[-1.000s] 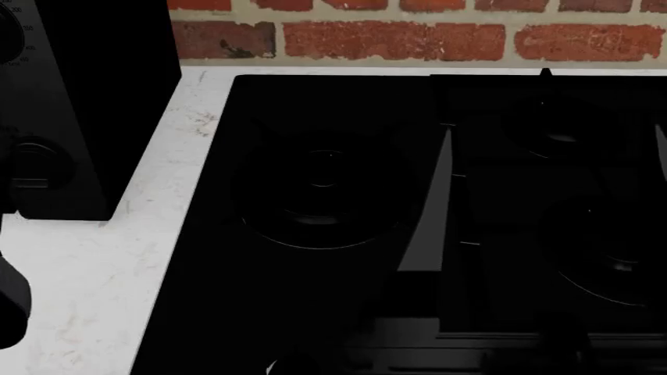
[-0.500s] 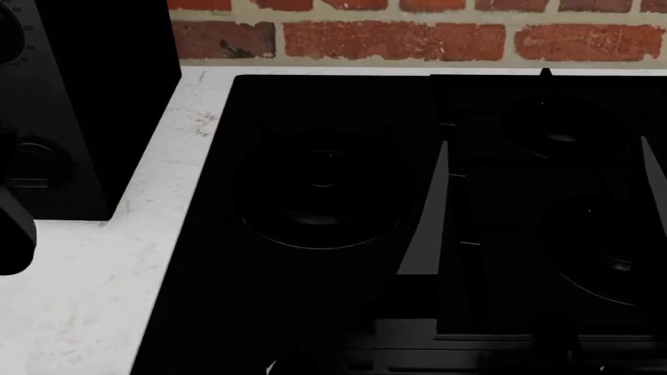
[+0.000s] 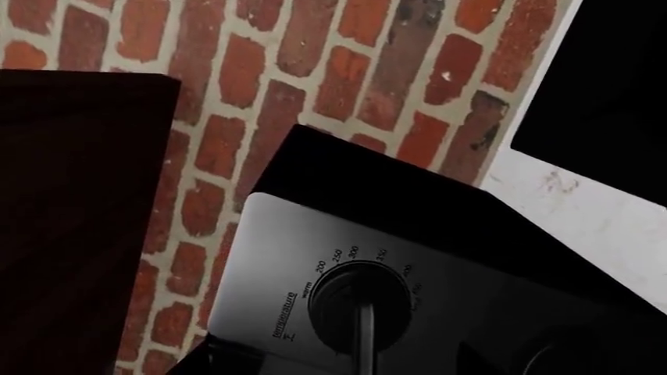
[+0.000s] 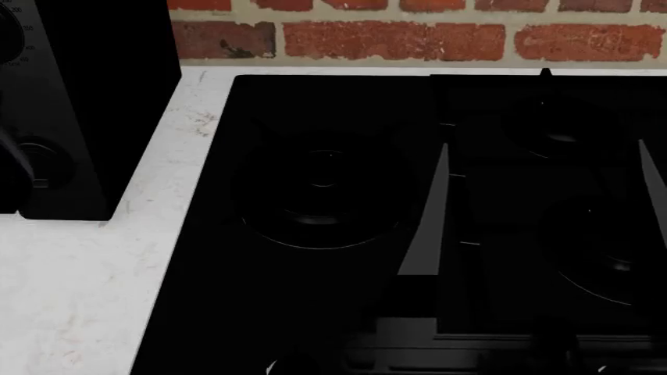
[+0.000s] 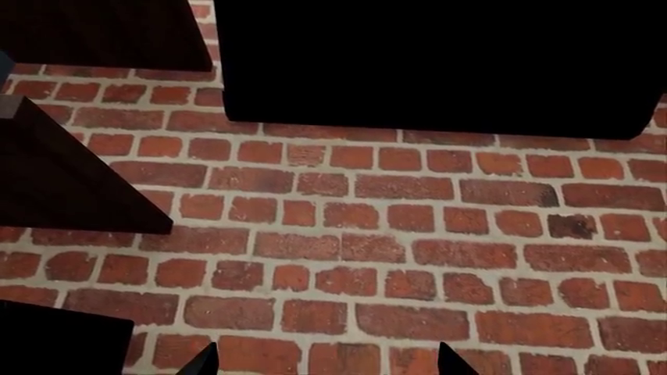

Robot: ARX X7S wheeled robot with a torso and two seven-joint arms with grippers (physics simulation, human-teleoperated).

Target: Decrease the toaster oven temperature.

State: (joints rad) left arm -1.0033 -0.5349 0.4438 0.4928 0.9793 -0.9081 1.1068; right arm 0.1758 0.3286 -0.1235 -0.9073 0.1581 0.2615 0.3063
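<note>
The toaster oven (image 4: 94, 101) is a black box at the far left of the head view, with a lower knob (image 4: 42, 164) on its grey side panel. In the left wrist view its grey panel (image 3: 271, 266) fills the lower part, and the round black temperature knob (image 3: 360, 308), ringed by numbers, sits straight ahead and close. A second knob (image 3: 563, 359) lies beside it. My left gripper (image 4: 12, 164) is a dark shape at the panel's edge; its jaws do not show clearly. My right gripper (image 5: 325, 363) is open and empty, facing the brick wall.
A flat black cooktop (image 4: 344, 195) with burner rings covers most of the white counter (image 4: 83, 297). A red brick wall (image 4: 417, 35) runs behind. Dark wooden cabinets (image 3: 73, 219) and a black hood (image 5: 438, 62) hang above.
My left arm's dark shape has risen from the lower left of the head view up to the oven's panel by the lower knob. The grey wedges over the cooktop shifted slightly.
</note>
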